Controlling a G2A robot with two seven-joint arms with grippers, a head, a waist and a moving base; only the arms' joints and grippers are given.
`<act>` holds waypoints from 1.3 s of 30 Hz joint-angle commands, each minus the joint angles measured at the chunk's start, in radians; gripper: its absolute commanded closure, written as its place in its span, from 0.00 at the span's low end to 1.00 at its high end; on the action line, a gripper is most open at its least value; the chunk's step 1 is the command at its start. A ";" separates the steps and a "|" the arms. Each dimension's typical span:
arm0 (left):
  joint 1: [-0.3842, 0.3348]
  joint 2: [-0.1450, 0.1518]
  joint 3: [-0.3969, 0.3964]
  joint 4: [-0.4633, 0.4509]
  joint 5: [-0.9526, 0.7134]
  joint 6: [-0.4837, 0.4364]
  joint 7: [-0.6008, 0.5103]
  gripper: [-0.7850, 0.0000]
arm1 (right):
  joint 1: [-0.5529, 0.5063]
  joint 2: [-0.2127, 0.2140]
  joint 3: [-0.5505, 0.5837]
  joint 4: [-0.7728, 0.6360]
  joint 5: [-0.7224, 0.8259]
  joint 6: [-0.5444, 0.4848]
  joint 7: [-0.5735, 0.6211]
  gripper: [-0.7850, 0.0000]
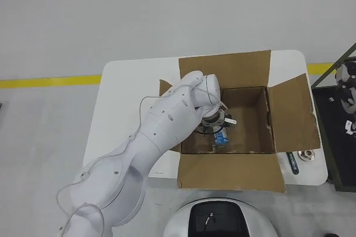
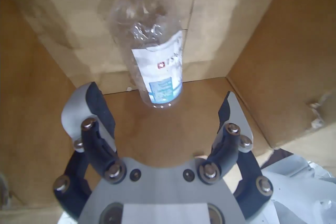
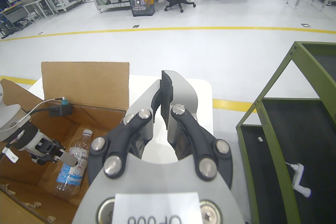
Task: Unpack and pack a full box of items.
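An open cardboard box (image 1: 291, 112) stands on the white table (image 1: 124, 89). A clear plastic bottle (image 2: 147, 46) with a white cap and a blue-and-white label lies on the box floor (image 2: 147, 130), seen also in the top view as the bottle (image 1: 221, 138) and in the right wrist view as the bottle (image 3: 74, 164). My left gripper (image 2: 160, 101) hangs open inside the box just short of the bottle's base, touching nothing. My right gripper (image 3: 164, 93) is shut and empty, held just past the table's edge outside the box.
A dark green shelf cart (image 3: 288, 117) stands beside the table with a white part (image 3: 299, 177) on it. A small metal ring (image 1: 307, 155) and a pen-like item (image 1: 292, 163) lie on the table by the box flap. Torn cardboard sits at the box edge.
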 commanded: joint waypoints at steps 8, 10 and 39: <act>-0.080 0.074 0.000 -0.211 -0.031 0.115 0.115 0.00 | 0.010 0.005 -0.014 -0.003 0.000 -0.007 0.007 1.00; -0.088 0.109 0.000 -0.280 -0.043 0.163 0.163 0.00 | 0.012 0.006 -0.019 -0.004 -0.001 -0.008 0.008 1.00; -0.240 0.830 -0.010 -1.109 -0.276 0.441 0.478 0.00 | 0.001 0.018 -0.014 0.032 -0.031 -0.007 -0.017 1.00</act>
